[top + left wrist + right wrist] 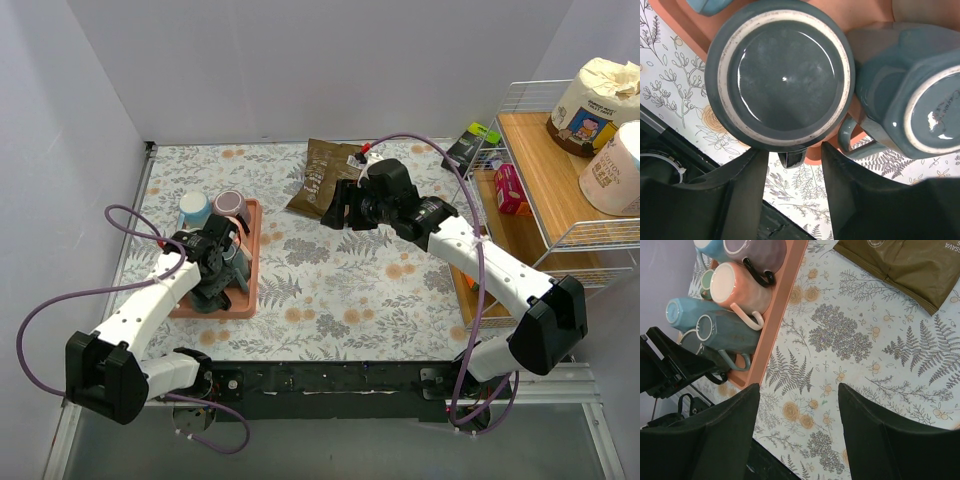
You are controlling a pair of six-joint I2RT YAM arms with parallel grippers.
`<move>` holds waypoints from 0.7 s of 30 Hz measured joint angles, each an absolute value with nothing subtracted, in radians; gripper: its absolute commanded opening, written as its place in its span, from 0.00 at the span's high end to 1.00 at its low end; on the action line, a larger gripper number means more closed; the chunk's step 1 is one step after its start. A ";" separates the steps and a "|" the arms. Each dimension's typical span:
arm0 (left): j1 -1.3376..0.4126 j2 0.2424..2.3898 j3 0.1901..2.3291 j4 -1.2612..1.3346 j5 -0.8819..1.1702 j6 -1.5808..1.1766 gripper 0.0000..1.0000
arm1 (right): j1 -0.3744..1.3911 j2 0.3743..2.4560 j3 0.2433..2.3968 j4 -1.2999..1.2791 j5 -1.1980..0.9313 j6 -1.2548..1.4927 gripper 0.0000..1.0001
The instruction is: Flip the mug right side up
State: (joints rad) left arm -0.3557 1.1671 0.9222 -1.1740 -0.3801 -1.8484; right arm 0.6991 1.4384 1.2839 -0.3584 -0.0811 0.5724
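Careful: left pincer (794,150) hangs about half open at the upside-down mug (782,75) on the tray (687,32), neighbour mug (920,100) crowds it, so a skewed close or flip could clip that handle (850,141) and topple both.

Top camera: we looked down from above and behind near edge of table (340,270), far off, whole tabletop and shelf (530,170) in frame. Left wrist: we faced straight down, very close over mug (782,75) base. Right wrist: we sat higher, slanted across table toward tray (784,305). All three views shared tray.
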 measured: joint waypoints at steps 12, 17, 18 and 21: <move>-0.363 1.182 0.882 -1.156 -0.382 -1.852 0.69 | 0.673 1.440 1.284 -0.364 -0.081 0.572 0.30; -0.366 1.182 0.868 -1.143 -0.379 -1.866 0.85 | 0.661 1.440 1.283 -0.366 -0.082 0.571 0.31; -0.367 1.182 0.867 -1.140 -0.379 -1.868 0.91 | 0.660 1.440 1.283 -0.366 -0.082 0.571 0.31; -0.375 1.181 0.866 -1.128 -0.396 -1.861 1.00 | 0.654 1.440 1.281 -0.366 -0.083 0.571 0.32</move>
